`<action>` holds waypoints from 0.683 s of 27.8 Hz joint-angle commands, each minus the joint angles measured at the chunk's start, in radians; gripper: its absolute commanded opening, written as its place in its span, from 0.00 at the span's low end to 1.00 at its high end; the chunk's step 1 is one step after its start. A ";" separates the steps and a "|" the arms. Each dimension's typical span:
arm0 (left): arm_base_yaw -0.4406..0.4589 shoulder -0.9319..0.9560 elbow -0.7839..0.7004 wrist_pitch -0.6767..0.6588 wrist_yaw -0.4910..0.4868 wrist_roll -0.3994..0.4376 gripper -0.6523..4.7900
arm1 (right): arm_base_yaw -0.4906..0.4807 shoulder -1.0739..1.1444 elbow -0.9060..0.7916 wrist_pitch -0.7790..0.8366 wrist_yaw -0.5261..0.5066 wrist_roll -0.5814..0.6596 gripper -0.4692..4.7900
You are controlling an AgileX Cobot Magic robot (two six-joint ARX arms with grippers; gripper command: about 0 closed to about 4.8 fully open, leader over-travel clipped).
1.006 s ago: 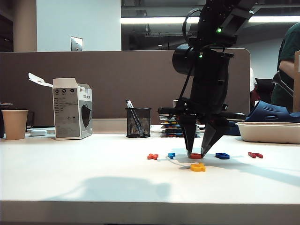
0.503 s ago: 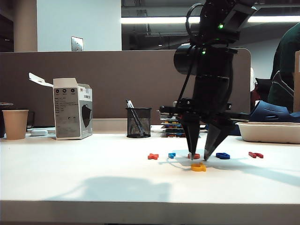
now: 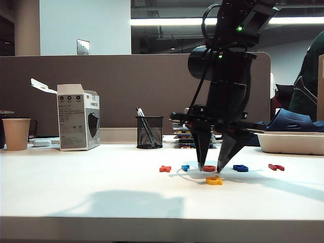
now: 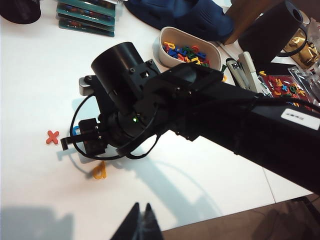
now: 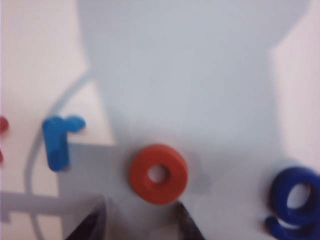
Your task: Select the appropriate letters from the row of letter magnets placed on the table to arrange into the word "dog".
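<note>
On the white table [image 3: 76, 192], the row holds an orange cross [image 3: 165, 168], a light blue letter [image 3: 185, 167], the orange-red ring "o" [image 3: 209, 168], a dark blue letter [image 3: 240, 168] and a dark red letter [image 3: 276, 167]. A yellow letter [image 3: 214, 180] lies in front of the row. My right gripper [image 3: 209, 168] points down over the ring, open. In the right wrist view the ring [image 5: 159, 174] lies flat just beyond the gripper [image 5: 141, 222], with the light blue "r" [image 5: 59, 140] and dark blue "g" [image 5: 295, 200] on either side. My left gripper [image 4: 141, 207] is shut and empty, raised high above the table.
A mesh pen cup [image 3: 149, 132], a white carton [image 3: 78, 117] and a paper cup [image 3: 15, 134] stand at the back left. A white tray [image 3: 291, 143] sits at the back right; in the left wrist view the tray's rim [image 4: 161, 37] encloses several loose letters.
The right gripper's jaws have spread wider and shifted slightly left over the ring. The ring stays flat on the table. The left arm has not moved.
</note>
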 commanded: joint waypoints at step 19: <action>0.001 -0.002 0.002 0.005 -0.003 0.001 0.11 | -0.003 0.084 -0.007 0.029 0.042 -0.002 0.43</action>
